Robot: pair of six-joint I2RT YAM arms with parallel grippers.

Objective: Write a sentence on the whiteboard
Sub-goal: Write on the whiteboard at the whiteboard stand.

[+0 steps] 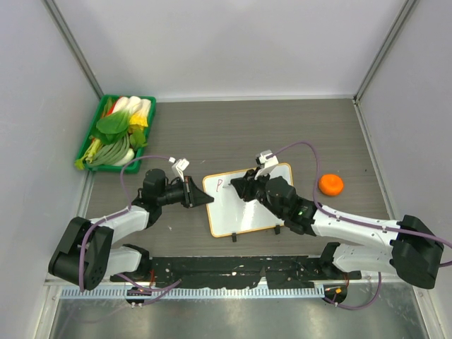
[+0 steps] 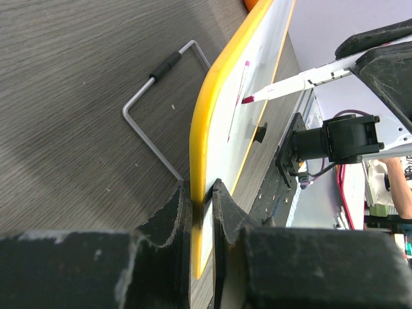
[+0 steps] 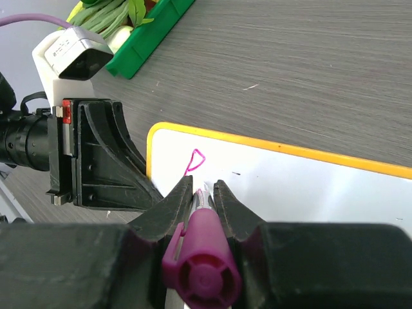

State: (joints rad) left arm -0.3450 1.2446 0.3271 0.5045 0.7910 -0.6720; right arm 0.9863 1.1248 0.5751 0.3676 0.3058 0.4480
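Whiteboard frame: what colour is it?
The frame is yellow-orange, clearest in the left wrist view.

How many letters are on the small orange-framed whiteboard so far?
1: a purple-pink "P" near the small orange-framed whiteboard's far-left corner. The right gripper, gripping a purple marker, may hide more beside it.

Grey wood-grain worktop (image 1: 212,134) carries a green tray (image 1: 90,133) of vegetables (image 1: 116,127) far left, the whiteboard (image 1: 247,208) mid-front, an orange (image 1: 330,184) off to its right
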